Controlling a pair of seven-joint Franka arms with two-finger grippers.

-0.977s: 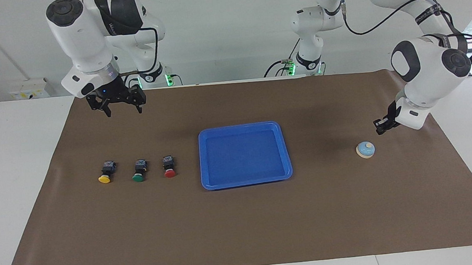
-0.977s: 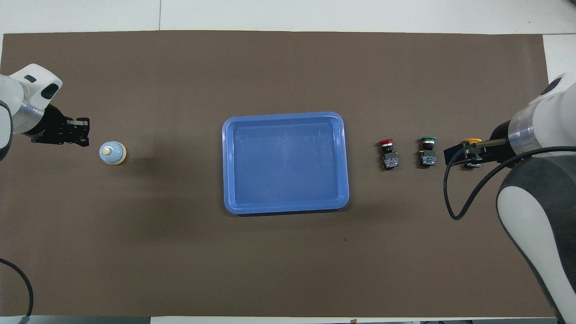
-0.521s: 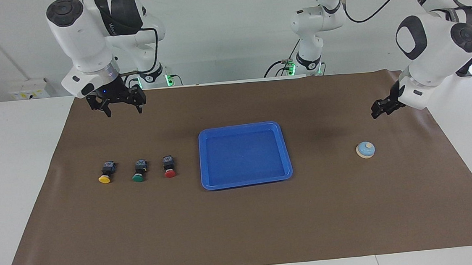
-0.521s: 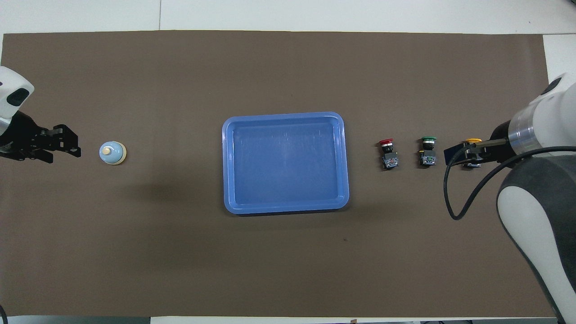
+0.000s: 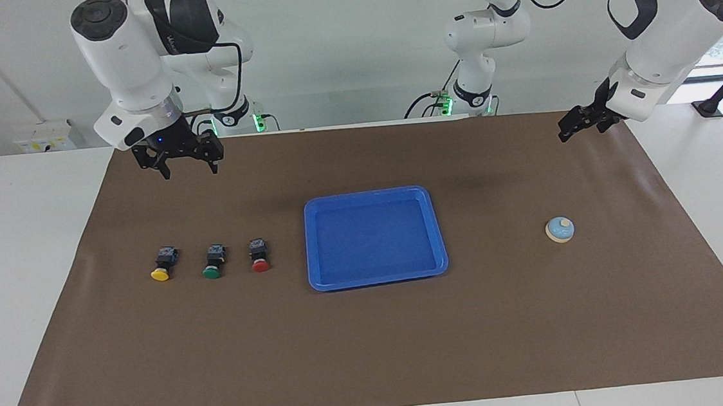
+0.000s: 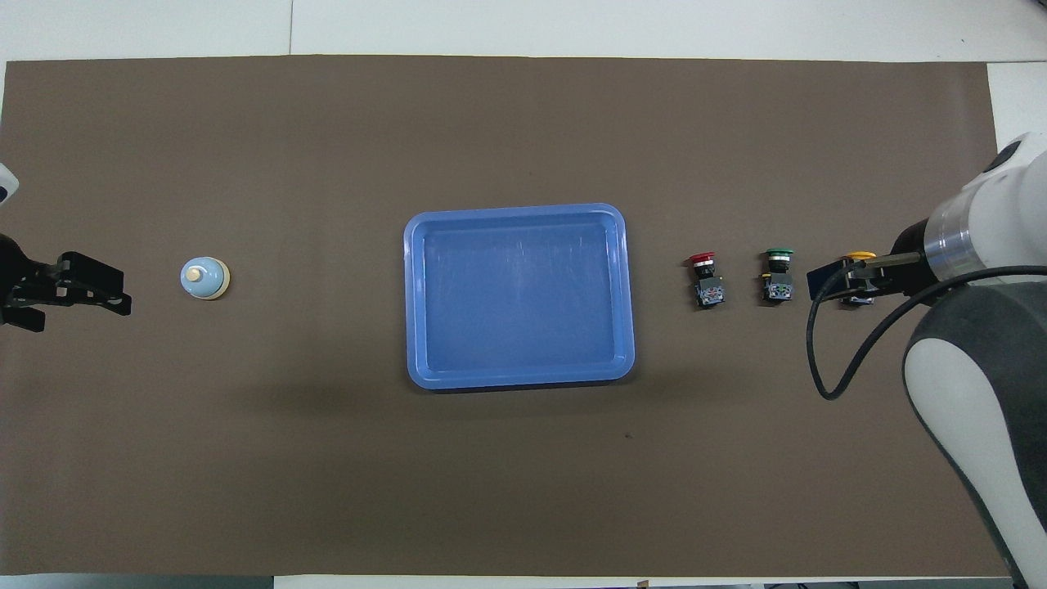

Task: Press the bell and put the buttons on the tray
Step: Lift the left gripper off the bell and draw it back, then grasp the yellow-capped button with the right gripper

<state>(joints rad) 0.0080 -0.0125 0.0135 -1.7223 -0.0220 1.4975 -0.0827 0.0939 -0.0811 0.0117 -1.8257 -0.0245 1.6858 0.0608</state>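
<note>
The bell sits on the brown mat toward the left arm's end of the table, well apart from the blue tray, which lies empty at the middle. The left gripper hangs raised over the mat's edge nearest the robots at that end, clear of the bell; its fingers are wide apart. No button is on the tray yet, so I judge the button placing to be the step in hand, though whether the bell has been pressed cannot be read from here. The three buttons lie in a row toward the right arm's end: red button closest to the tray, green button in the middle, yellow button outermost, each on its side with the cap pointing away from the robots. The right gripper hovers with its fingers apart over the mat, up above the row and not touching anything. To do this well it should come straight down over one black body, close across the blocky sides and not the round cap, and lift clear before crossing. The red one seems easiest to take first. The neighbours lie near each other, so spread fingers could knock one; the tray's raised rim must be cleared on the way in.
</note>
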